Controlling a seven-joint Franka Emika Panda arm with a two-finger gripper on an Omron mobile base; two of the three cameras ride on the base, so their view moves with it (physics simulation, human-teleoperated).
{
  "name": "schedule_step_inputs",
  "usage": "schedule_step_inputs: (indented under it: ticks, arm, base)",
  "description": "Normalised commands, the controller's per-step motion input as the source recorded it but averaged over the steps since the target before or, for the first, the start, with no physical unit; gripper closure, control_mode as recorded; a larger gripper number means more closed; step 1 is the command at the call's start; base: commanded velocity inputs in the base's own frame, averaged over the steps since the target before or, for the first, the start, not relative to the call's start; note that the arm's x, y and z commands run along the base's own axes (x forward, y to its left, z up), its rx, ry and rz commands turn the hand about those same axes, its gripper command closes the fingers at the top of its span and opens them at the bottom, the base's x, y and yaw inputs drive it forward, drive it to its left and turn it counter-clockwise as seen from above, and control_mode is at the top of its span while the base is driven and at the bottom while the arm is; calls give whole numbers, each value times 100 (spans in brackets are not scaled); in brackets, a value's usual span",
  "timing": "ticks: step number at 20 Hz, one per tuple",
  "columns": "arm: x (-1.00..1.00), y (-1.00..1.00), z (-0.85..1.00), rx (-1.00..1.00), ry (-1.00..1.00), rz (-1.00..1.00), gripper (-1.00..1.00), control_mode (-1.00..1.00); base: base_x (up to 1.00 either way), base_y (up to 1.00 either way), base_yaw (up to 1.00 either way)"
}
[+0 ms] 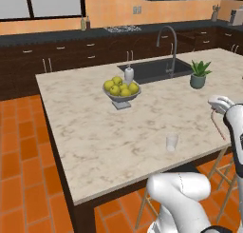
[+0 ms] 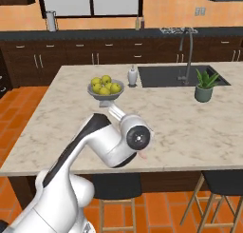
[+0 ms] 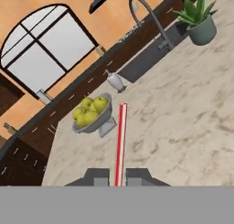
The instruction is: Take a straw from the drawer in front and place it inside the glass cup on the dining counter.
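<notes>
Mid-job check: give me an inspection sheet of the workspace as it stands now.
Surface: dining counter, beige marble top, with a built-in sink.
Job's things: straw gripped in the hand; glass cup upright near the counter's front edge, with no straw in it.
Clutter: fruit bowl, soap dispenser, potted plant.
Hand: hand shut on the straw.
Cables: nothing seen.
Surroundings: orange tiled floor, dark cabinets, stools.

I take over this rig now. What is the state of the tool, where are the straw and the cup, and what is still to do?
Tool: shut on the straw, above the dining counter.
Glass cup: upright on the counter near its front edge, nothing in it.
Done: straw picked up and carried to the counter.
Left: bring the straw over the cup, lower it in, release.
</notes>
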Motion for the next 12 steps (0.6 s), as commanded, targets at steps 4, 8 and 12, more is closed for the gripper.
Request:
schedule_step_inputs:
  ticks: [4,8,12]
  arm:
    - [0,18,18,13,0,10,100,-100]
    - [-1,11,4,16,-5,16,100,-100]
    - [11,6,-7,21,-6,21,100,-100]
  base:
    - [0,0,0]
    - [0,0,0]
    - [0,0,0]
